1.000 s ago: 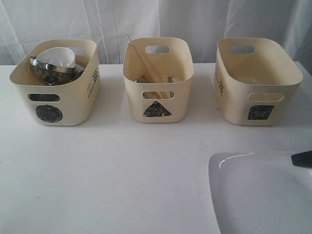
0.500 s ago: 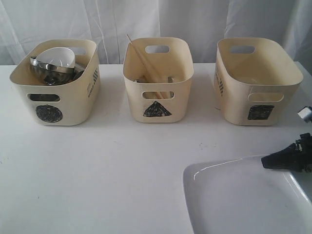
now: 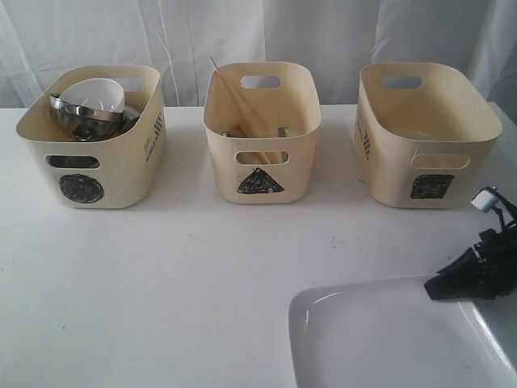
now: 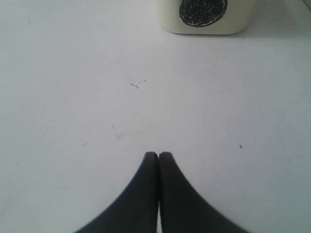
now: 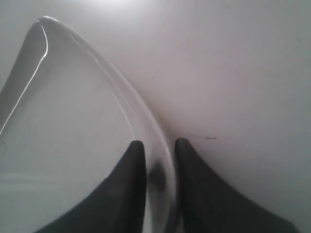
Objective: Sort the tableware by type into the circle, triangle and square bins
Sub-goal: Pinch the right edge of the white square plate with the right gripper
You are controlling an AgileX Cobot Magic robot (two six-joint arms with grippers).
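Plate (image 3: pixel 380 343) is sitting lower right on the bench (image 3: pixel 202 283), the right end effector (image 3: pixel 432 287) straddling its rim with narrowly parted jaws, likely needing a firm hold and tilt for the upper-right square bin (image 3: pixel 396 174), the left end effector (image 4: pixel 158 156) resting closed, empty.

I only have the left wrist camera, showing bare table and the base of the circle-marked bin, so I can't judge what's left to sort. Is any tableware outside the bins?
Observer: Yes, the large white plate lies on the table, near right.
Operator: Is the right gripper on it?
Observer: Its fingers straddle the plate's rim. I can't tell whether they pinch it.
Operator: What's in the circle bin?
Observer: A tilted small white bowl and, in front of it, a steel bowl.
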